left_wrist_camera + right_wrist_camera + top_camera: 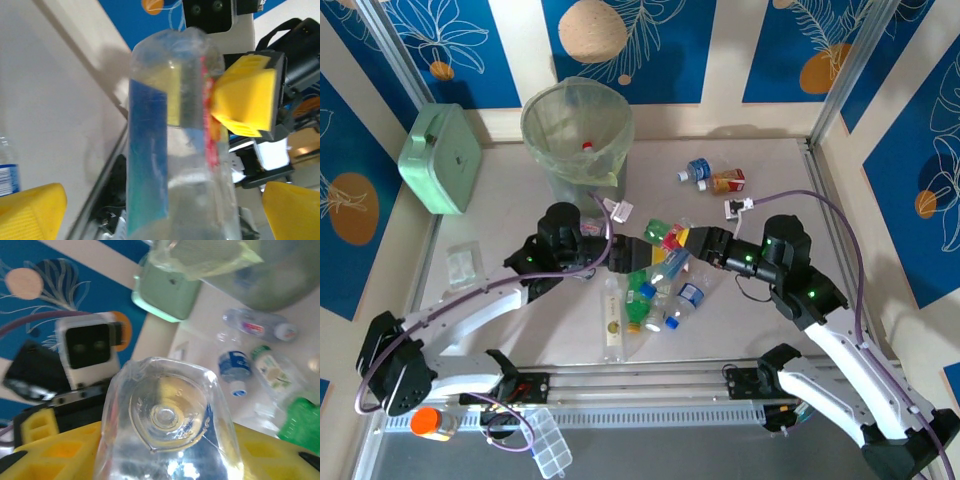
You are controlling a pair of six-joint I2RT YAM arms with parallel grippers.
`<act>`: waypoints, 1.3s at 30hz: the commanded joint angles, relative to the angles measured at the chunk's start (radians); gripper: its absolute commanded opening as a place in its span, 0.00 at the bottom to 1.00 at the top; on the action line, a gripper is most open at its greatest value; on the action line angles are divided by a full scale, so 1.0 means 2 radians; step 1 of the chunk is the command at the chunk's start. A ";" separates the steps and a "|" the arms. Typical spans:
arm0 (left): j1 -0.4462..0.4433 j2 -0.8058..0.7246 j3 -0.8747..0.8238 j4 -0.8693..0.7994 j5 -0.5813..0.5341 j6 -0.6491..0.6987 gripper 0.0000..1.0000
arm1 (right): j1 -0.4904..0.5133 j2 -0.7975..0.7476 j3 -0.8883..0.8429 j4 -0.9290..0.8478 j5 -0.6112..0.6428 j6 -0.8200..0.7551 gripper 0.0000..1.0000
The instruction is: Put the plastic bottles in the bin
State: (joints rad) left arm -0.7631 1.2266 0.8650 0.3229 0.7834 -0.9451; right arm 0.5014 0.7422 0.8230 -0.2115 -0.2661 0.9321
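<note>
The right jaws are clenched on a clear bottle [175,150] with a blue label, holding it between the tips of the two arms, over the heap in the middle of the desk [500,215] as seen from the top camera. In the left wrist view one yellow finger [245,102] of the right arm [790,260] presses against the bottle's side. In the right wrist view the bottle's round base [167,415] faces the camera, with yellow fingers either side below it. The left jaws are released: their yellow fingers [30,212] stand wide apart in the lower corners of the left wrist view, one on each side of the same bottle and clear of it. The left arm [470,305] reaches in from the left to meet it. The other bottles [655,295] lie on their sides in a loose heap on the desk under the two wrists, green and clear, with blue and white caps. A blue-labelled one [697,171] and an orange-labelled one [728,181] lie together toward the far right, apart from the heap. The bin [578,125] stands upright at the far edge, left of centre, lined with a pale green bag, well apart from the held bottle. A red-capped bottle [587,147] lies inside it. A mint-green box [442,158] stands by the left wall, beside the bin.
</note>
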 commanded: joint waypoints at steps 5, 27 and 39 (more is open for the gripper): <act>-0.014 0.015 -0.014 0.179 0.069 -0.106 0.94 | -0.002 -0.008 0.010 0.075 -0.041 -0.013 0.52; -0.017 0.036 -0.021 0.228 0.077 -0.124 0.54 | -0.003 -0.003 -0.001 0.086 -0.033 -0.020 0.63; 0.001 0.010 0.037 0.029 0.046 0.010 0.47 | 0.003 -0.043 0.043 -0.019 0.071 -0.067 0.99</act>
State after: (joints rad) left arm -0.7776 1.2900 0.8669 0.5171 0.9051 -1.0508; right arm 0.5022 0.7010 0.8539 -0.1799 -0.2085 0.8520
